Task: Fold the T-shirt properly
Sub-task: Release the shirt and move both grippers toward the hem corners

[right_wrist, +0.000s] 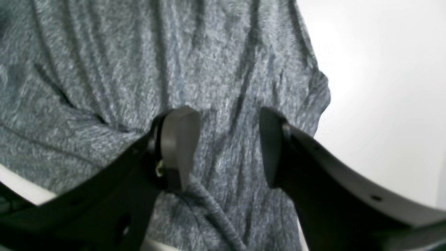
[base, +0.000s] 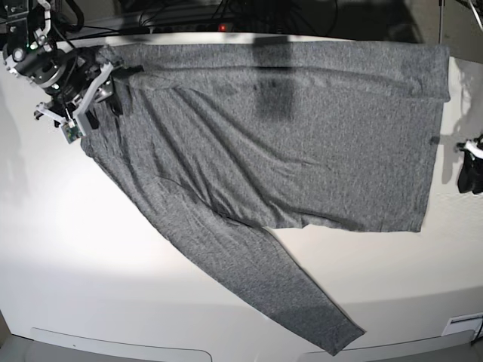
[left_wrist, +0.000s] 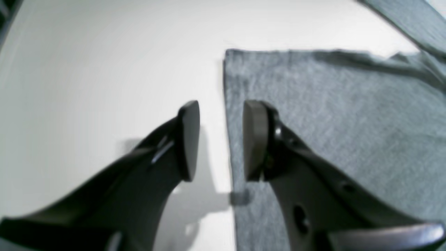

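Sitting at the upper left of the base view, the right gripper (base: 102, 90) hangs over the T-shirt's (base: 302, 136) wrinkled corner, jaws spread wide with nothing between them. That shirt is spread across the white table (base: 98, 249), one long sleeve trailing toward the bottom right. Over at the right edge, the left gripper (base: 469, 172) hovers beside the shirt, jaws parted and not gripping cloth.
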`<act>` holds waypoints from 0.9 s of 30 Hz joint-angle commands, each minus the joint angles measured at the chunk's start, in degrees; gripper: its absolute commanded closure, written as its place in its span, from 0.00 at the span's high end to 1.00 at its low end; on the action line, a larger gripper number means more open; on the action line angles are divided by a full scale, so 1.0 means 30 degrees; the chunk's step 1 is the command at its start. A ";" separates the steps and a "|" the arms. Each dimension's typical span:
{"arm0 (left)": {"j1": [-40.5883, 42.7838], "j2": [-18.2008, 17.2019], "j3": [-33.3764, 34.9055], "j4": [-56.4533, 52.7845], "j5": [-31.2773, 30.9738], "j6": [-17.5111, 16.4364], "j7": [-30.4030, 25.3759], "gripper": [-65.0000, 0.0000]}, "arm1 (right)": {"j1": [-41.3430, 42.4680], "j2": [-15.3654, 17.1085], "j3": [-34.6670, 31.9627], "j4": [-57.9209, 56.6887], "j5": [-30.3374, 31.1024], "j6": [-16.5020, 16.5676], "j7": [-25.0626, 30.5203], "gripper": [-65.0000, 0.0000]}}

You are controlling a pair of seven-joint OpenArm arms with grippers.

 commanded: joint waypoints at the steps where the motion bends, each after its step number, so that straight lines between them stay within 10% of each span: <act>1: -0.0969 -0.0736 0.0423 -0.0670 -0.0306 -0.0157 -0.0401 0.32 | 0.0357 0.0087 0.0131 0.0299 0.0109 -0.0073 0.0102 0.48; 15: -1.2116 -0.1581 0.9420 -1.6254 0.4809 -0.0157 -0.6441 0.31 | 0.3155 -0.0597 0.0131 0.0299 0.0073 -0.0066 -0.1450 0.48; 27: -1.4083 0.0474 1.1329 -2.0742 0.8939 0.0962 -1.1140 0.31 | 0.3395 -0.0605 0.0131 0.0299 0.0146 -0.0073 -0.2186 0.48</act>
